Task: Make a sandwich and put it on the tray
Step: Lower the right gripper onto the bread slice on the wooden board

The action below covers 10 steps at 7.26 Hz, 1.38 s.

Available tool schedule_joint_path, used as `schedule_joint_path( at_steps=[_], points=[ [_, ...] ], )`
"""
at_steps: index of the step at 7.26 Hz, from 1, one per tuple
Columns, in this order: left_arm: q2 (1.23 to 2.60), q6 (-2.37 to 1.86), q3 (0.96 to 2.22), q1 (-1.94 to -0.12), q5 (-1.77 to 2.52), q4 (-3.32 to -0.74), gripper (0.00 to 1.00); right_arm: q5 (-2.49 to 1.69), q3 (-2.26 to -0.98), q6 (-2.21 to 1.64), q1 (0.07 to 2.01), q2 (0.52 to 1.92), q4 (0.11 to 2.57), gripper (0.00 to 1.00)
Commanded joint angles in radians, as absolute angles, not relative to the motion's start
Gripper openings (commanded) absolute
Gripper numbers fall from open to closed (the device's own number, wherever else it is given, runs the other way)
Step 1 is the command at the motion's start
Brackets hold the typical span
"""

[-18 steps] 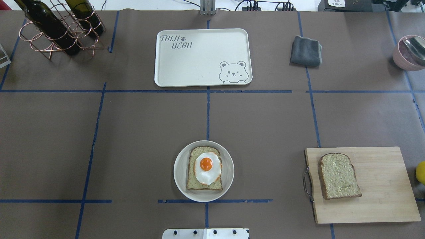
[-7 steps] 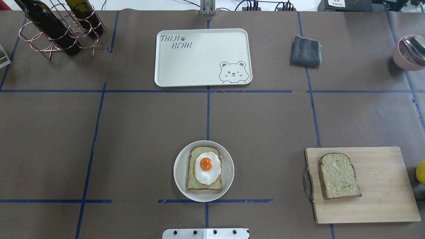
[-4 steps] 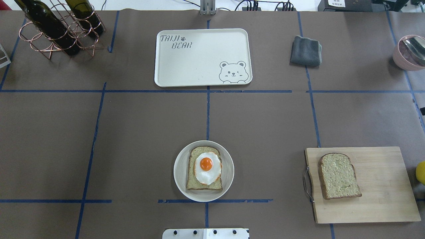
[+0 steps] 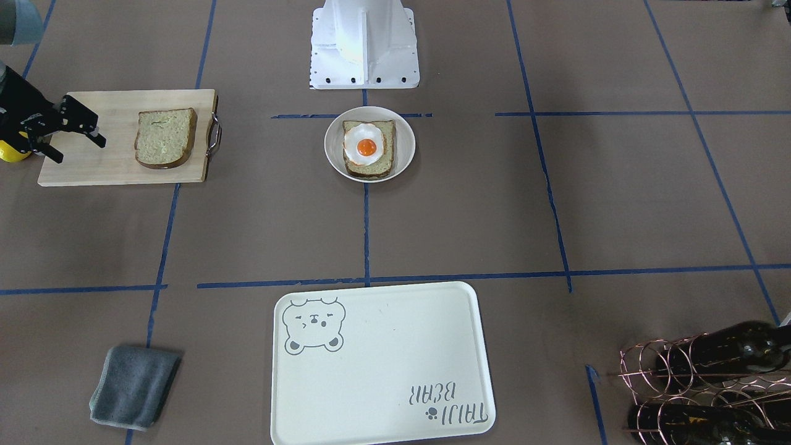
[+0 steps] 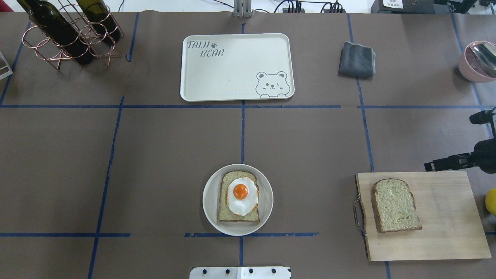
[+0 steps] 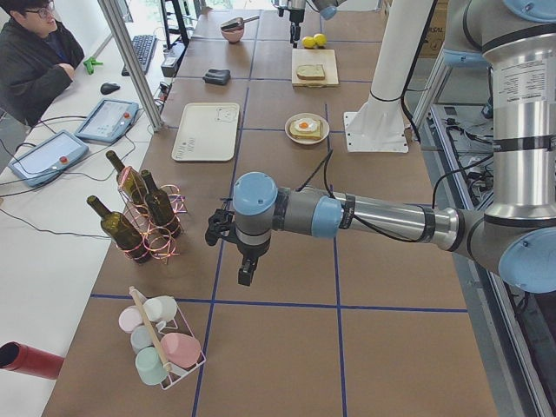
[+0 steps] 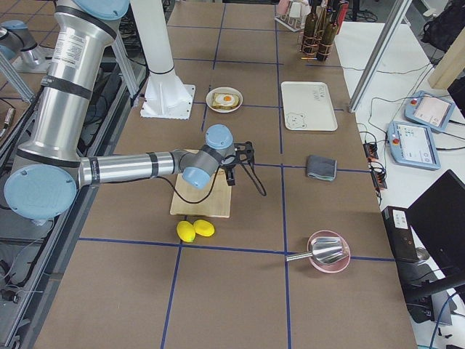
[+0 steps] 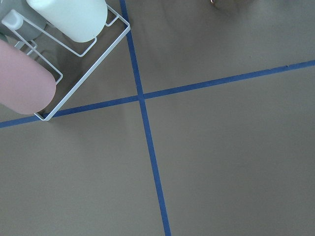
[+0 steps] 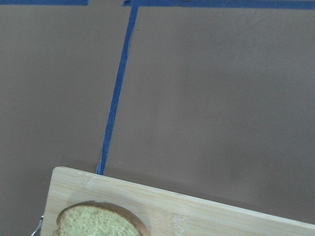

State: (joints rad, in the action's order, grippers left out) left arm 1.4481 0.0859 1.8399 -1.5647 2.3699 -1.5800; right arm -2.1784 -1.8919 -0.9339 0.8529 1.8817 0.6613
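One bread slice [image 5: 224,211] lies in a small round white dish [image 5: 209,197], with the fried egg [image 5: 242,195] on top of it. The second slice [image 5: 395,205] lies on the wooden cutting board [image 5: 445,217] and also shows in the right wrist view [image 9: 93,221]. The cream bear tray [image 5: 236,68] is bare at the far middle. My right gripper [image 5: 449,142] is open and empty, hovering by the board's far right corner; it also shows in the front-facing view [image 4: 78,150]. My left gripper [image 6: 233,252] shows only in the exterior left view, over bare table; it is open.
A copper rack with wine bottles [image 5: 69,35] stands far left. A folded grey cloth [image 5: 356,59] and a pink bowl with a scoop [image 5: 478,60] sit far right. Lemons [image 7: 195,230] lie beside the board. A wire rack of mugs [image 6: 161,347] is near my left gripper.
My right gripper has come into the overhead view from the right edge, toward the cutting board. The bread, egg, dish and tray have not moved.
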Motion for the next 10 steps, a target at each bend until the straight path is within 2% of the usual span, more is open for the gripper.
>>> schedule_joint_path(
  at_steps=[1, 2, 10],
  points=[
    [1.448, 0.086, 1.839, -1.565, 2.37, -1.58, 1.0, -2.1, -1.894, -1.04, 0.737, 1.901, 0.601, 0.76],
    [1.45, 0.086, 1.839, -1.563, 2.37, -1.58, 1.0, -2.1, -1.893, -1.04, 0.723, 1.907, 0.601, 0.65],
    [1.448, 0.086, 1.839, -1.565, 2.37, -1.58, 1.0, -2.028, -1.884, -1.042, 0.614, 1.907, 0.604, 0.59]
  ],
)
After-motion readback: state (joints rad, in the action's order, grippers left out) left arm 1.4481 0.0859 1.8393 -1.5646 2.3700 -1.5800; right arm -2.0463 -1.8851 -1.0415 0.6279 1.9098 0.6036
